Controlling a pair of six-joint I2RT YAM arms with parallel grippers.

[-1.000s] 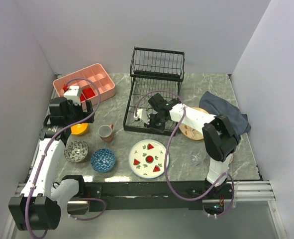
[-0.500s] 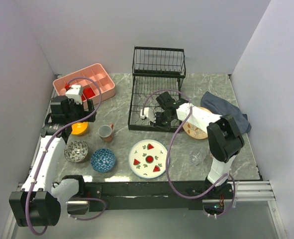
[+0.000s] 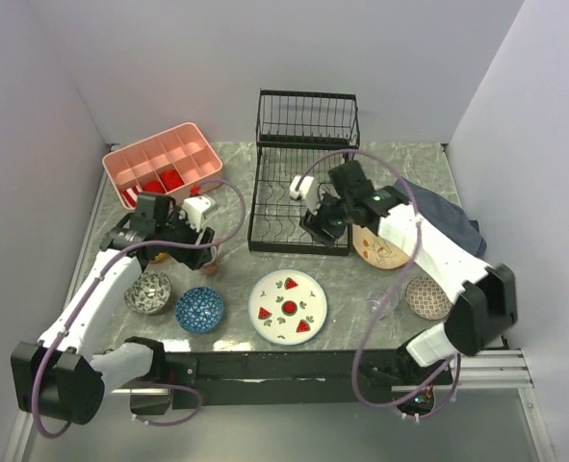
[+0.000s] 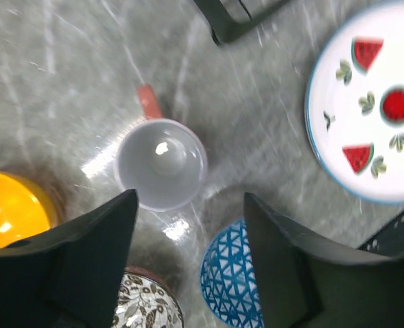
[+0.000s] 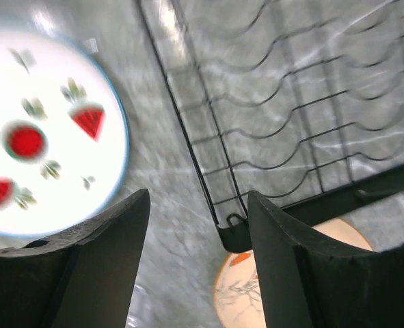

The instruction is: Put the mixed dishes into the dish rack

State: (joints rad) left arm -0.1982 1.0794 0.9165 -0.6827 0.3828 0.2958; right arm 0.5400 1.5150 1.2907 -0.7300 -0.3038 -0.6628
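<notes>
1. The left gripper [image 4: 189,205] hangs over the terracotta cup with a pale glazed inside [image 4: 162,162]. Its 2 fingers are spread wide and hold nothing. The cup stands upright on the table, between the glossy orange bowl [image 4: 7,208] and the near left corner of the black wire dish rack [image 5: 234,238], touching neither.
2. The step in hand looks like lifting this cup. It sits nearer 1 finger than the other, so centre the wrist first. Otherwise drop 1 finger inside the rim and 1 outside, and pinch the wall.
3. Keep the fingers off the stubby handle [image 4: 147,101], which points toward the rack. A grip across it would probably twist the cup.
4. The blue lattice-patterned bowl [image 4: 232,280] and the grey patterned bowl [image 4: 150,307] lie close by. A wide descent could nudge them, so come straight down.
5. The right gripper [image 5: 198,201] is also spread and carries nothing, above the rack's near right corner. No dish shows in the slots visible there. The cream bird-motif plate [image 3: 371,252] lies just outside that corner, and the white watermelon-slice plate [image 3: 288,306] lies in front of the rack.
6. The grey marbled tabletop [image 3: 234,183] is glossy with glare, so the cup may slide if pushed sideways.
7. Plain white walls [image 3: 217,58] close 3 sides. A pink compartmented tray [image 3: 183,144] sits at back left, and a dark blue cloth [image 3: 448,217] lies at right.
</notes>
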